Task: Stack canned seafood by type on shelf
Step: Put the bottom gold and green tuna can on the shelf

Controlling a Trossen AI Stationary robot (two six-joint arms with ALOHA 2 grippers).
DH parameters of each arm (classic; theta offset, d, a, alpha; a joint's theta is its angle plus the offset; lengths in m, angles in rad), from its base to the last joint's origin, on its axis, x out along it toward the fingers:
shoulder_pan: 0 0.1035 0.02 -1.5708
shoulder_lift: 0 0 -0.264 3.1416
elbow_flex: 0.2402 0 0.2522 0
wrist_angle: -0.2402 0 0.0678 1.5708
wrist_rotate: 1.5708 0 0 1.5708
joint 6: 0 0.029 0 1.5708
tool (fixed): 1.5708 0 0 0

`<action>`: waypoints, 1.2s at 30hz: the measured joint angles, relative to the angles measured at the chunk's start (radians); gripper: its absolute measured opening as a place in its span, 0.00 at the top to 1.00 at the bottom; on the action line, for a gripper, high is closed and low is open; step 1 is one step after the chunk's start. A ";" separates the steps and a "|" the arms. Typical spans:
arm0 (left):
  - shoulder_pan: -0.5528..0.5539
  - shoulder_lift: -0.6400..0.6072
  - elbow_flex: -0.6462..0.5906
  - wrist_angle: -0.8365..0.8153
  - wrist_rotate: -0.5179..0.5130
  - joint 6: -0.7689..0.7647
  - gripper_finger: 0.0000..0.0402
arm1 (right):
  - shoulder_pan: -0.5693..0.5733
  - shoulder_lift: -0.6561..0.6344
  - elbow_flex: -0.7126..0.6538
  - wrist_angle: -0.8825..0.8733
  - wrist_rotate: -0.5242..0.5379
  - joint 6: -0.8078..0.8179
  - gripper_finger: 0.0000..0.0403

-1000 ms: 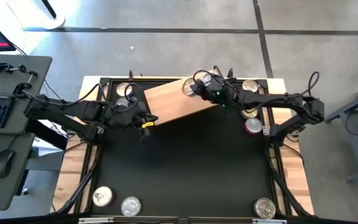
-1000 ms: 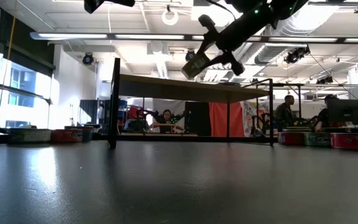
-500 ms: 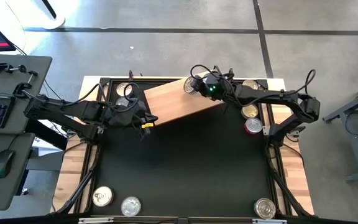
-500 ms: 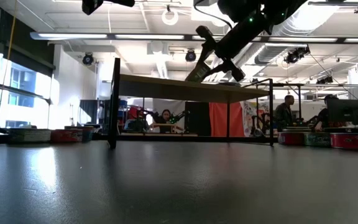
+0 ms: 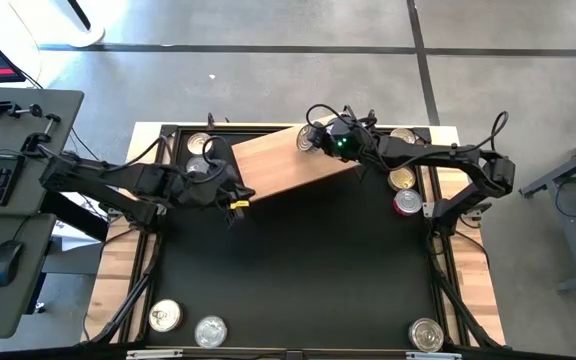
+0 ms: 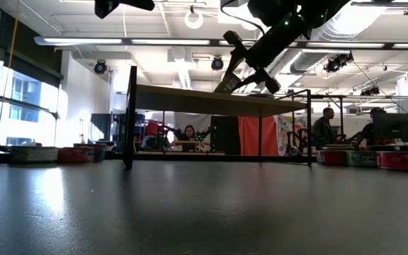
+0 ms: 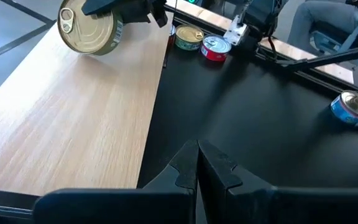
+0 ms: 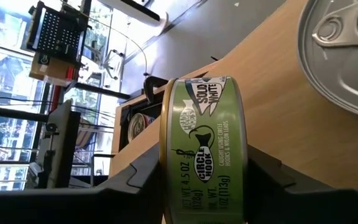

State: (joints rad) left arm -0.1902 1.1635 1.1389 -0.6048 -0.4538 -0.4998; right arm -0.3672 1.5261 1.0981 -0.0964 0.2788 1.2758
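Note:
The shelf is a light-brown wooden board; in the low view it stands raised on dark posts. My right gripper is over its far part, shut on a green-labelled tin with a gold lid. A second tin's silver lid shows close beside it on the shelf. My left gripper is shut and empty, by the shelf's left edge. Other tins lie around the table's edges. My right gripper pinches the green-labelled tin across its two flat faces, one finger on each end, with the label side between them. The tin stands on edge, tilted, with its gold lid facing the left arm. Whether its lower rim touches the shelf top, I cannot tell.
Loose tins lie by the table's right edge, at the far left corner and along the near edge. A black mat covers the table's middle. People sit in the room beyond.
My right gripper has carried the tin a little toward the table's left and down, from slightly above the shelf to just at its top, and then held still. The left arm has stayed by the shelf's left edge.

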 joint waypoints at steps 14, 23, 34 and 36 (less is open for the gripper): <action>-0.004 0.070 0.000 -0.002 0.089 0.013 1.00 | 0.000 0.000 0.000 -0.036 0.003 0.000 0.55; -0.024 0.065 0.000 0.001 0.075 0.039 1.00 | 0.000 0.000 0.000 -0.055 -0.056 -0.057 0.38; -0.023 0.065 0.000 0.000 0.072 0.044 1.00 | -0.010 -0.017 0.000 -0.087 -0.124 -0.132 0.36; -0.023 0.065 0.000 0.000 0.072 0.044 1.00 | -0.020 -0.026 0.000 -0.088 -0.115 -0.128 0.36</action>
State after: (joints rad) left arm -0.2134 1.2289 1.1389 -0.6048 -0.3820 -0.4553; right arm -0.3873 1.5004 1.0985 -0.1841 0.1636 1.1480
